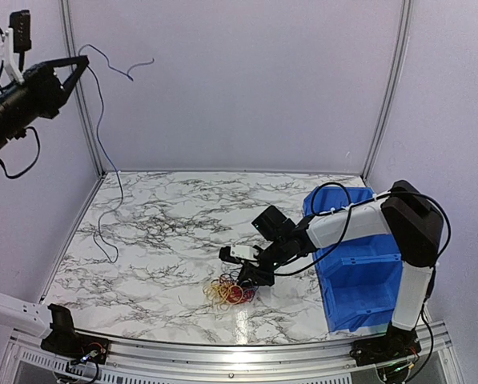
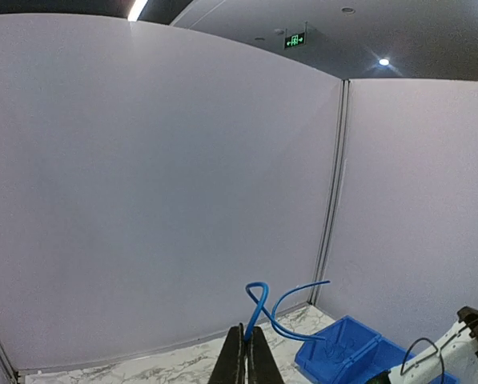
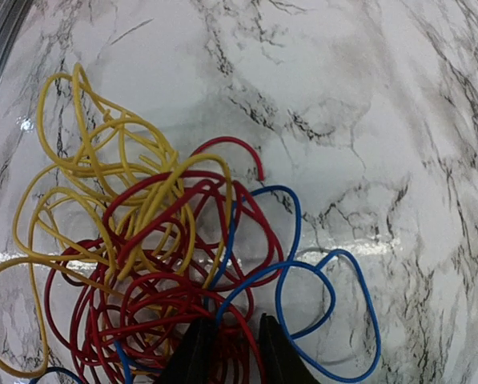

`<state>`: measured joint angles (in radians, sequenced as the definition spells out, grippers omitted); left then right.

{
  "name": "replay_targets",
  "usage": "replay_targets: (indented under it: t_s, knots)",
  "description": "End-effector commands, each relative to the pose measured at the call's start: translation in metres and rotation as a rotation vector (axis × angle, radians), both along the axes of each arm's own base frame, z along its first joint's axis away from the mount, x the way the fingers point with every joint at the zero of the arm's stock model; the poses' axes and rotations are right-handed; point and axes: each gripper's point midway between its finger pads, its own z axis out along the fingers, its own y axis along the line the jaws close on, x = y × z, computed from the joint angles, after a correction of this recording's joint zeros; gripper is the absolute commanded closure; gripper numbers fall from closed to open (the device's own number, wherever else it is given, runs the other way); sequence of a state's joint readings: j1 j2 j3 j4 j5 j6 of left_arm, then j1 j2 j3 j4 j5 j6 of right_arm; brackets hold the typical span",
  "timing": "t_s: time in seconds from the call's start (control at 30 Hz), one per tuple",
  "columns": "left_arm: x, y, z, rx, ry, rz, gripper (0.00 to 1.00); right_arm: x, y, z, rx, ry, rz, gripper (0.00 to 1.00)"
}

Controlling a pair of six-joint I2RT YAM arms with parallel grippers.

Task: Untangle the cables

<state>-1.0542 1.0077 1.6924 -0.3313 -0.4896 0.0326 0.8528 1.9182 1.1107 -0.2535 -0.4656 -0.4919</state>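
One blue cable (image 1: 101,120) being held aloft, tangled cables (image 1: 229,292) lying at six o'clock.
Top view: the left gripper (image 1: 82,62) is being held high at ten o'clock, and the right gripper (image 1: 245,280) is being pointed down at the tangle. Left wrist: the blue cable is being pinched by shut jaws. Right wrist: red strands are being straddled by slightly parted jaws.

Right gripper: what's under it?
The tangle of red, yellow and blue cables lies on the marble table below the right gripper. Red strands run between its parted fingertips; the part beneath the fingers is covered.
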Motion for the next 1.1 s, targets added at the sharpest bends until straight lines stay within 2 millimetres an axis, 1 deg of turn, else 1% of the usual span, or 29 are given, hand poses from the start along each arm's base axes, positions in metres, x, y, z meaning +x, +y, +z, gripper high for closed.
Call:
replay_targets:
  t_s: [0.0,0.03,0.1,0.17,0.23,0.3,0.4,0.47,0.53,0.6,0.67,0.77,0.9,0.97,1.07]
  knots:
    - [0.017,-0.031,-0.073,0.135,0.118,-0.011,1.00,0.008,-0.010,0.027,-0.027,-0.021,-0.027,0.70]
    - [0.019,-0.035,-0.088,0.131,0.151,-0.019,1.00,0.010,-0.008,0.042,-0.008,-0.028,-0.031,0.65]
    - [0.022,-0.042,-0.115,0.146,0.192,-0.029,1.00,0.010,-0.004,0.079,0.039,-0.048,-0.017,0.55]
    - [0.025,-0.048,-0.146,0.179,0.236,-0.028,1.00,0.011,-0.001,0.117,0.080,-0.096,0.002,0.50]
    - [0.027,-0.051,-0.167,0.206,0.266,-0.025,1.00,0.018,-0.001,0.154,0.117,-0.168,-0.007,0.48]
    - [0.029,-0.054,-0.186,0.229,0.293,-0.023,1.00,0.023,-0.001,0.192,0.162,-0.244,-0.015,0.46]
    - [0.031,-0.060,-0.212,0.250,0.329,-0.027,1.00,0.024,-0.001,0.241,0.232,-0.323,-0.005,0.46]
    - [0.031,-0.065,-0.227,0.251,0.349,-0.042,1.00,0.019,0.003,0.271,0.294,-0.353,0.012,0.46]
    - [0.030,-0.071,-0.239,0.238,0.369,-0.064,1.00,0.014,0.010,0.295,0.363,-0.368,0.027,0.41]
    - [0.029,-0.077,-0.247,0.216,0.382,-0.090,1.00,0.007,0.021,0.308,0.414,-0.364,0.039,0.35]
    - [0.028,-0.083,-0.252,0.183,0.395,-0.113,1.00,0.001,0.035,0.311,0.437,-0.348,0.063,0.32]
    - [0.028,-0.088,-0.259,0.154,0.409,-0.134,1.00,-0.006,0.057,0.306,0.432,-0.306,0.095,0.31]
    - [0.027,-0.091,-0.260,0.122,0.415,-0.149,1.00,-0.006,0.083,0.302,0.442,-0.253,0.085,0.30]
    - [0.026,-0.091,-0.259,0.104,0.415,-0.156,1.00,-0.006,0.093,0.296,0.441,-0.226,0.084,0.29]
    - [0.025,-0.090,-0.260,0.087,0.417,-0.162,1.00,-0.008,0.101,0.288,0.440,-0.185,0.097,0.30]
